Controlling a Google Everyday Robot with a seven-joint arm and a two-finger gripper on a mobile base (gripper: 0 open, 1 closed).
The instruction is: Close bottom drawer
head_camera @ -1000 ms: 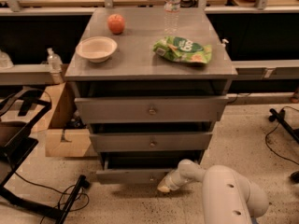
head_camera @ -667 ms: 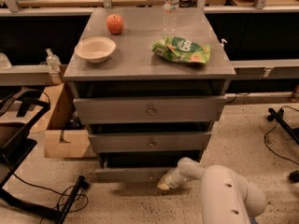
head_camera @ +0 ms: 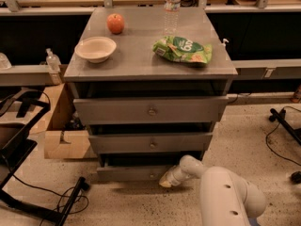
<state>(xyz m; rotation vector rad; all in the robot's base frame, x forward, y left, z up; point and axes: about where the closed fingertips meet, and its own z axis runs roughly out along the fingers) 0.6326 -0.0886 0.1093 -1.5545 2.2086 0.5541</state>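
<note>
Touching the narrow grey bottom drawer front (head_camera: 127, 173) near its right end, the cream-tipped gripper (head_camera: 167, 179) hides that edge; whether it is open cannot be told.

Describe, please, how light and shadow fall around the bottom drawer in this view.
Camera view: warm overhead light covers the cabinet top; the bottom drawer sits dim, with a black gap above it and a soft shadow on the floor beneath; the gripper, at the drawer's front right of centre, looks pale.

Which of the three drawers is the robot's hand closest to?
The bottom drawer, the narrowest and lowest one; the gripper is right at its front.
</note>
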